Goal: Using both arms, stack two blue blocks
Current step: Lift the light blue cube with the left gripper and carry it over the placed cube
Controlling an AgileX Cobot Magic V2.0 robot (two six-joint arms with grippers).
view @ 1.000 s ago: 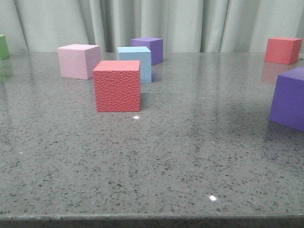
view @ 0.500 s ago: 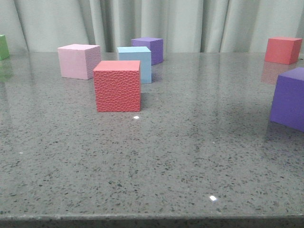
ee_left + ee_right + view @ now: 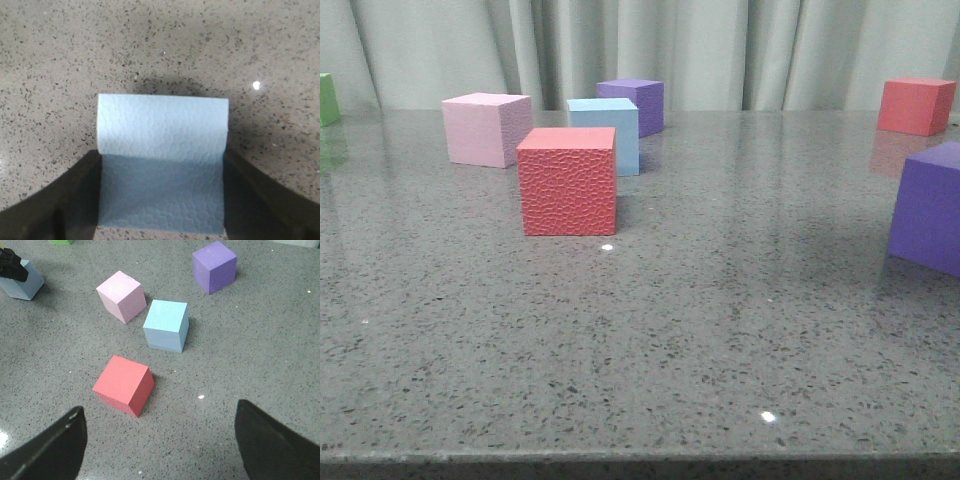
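Cubes sit scattered over my speckled grey worktop [image 3: 700,320] in the front view, and I take the red cube [image 3: 567,181] as my landmark. Directly behind it, partly hidden by it, stands the pale blue block [image 3: 613,130]. The pink cube [image 3: 485,128] is behind the red cube and to its left; a purple cube [image 3: 636,103] stands further back than the pale blue block, near the curtain [image 3: 720,50]. Far to the right of the red cube are a second red cube [image 3: 916,105] at the back and a larger-looking purple cube [image 3: 928,207] cut by the frame edge. A sliver of green cube [image 3: 328,98] shows at the far left. Neither of my arms appears in this view.

From my left wrist, my left end effector [image 3: 161,200] is closed on the deeper blue block [image 3: 162,160] — its dark fingers [image 3: 75,192] press against the block's two sides, and a shadow lies on the worktop beneath it.

From my right wrist, my right end effector [image 3: 160,445] is spread wide with nothing between its fingers [image 3: 47,450]. It hangs above the worktop just beside the red cube [image 3: 124,385]. The pale blue block [image 3: 166,325] sits just beyond the red cube, the pink cube [image 3: 121,296] beside that, a purple cube [image 3: 215,266] further off. Well apart from the red cube, at the frame edge, a blue block [image 3: 22,285] sits under a black clamp — my left end effector [image 3: 12,267].
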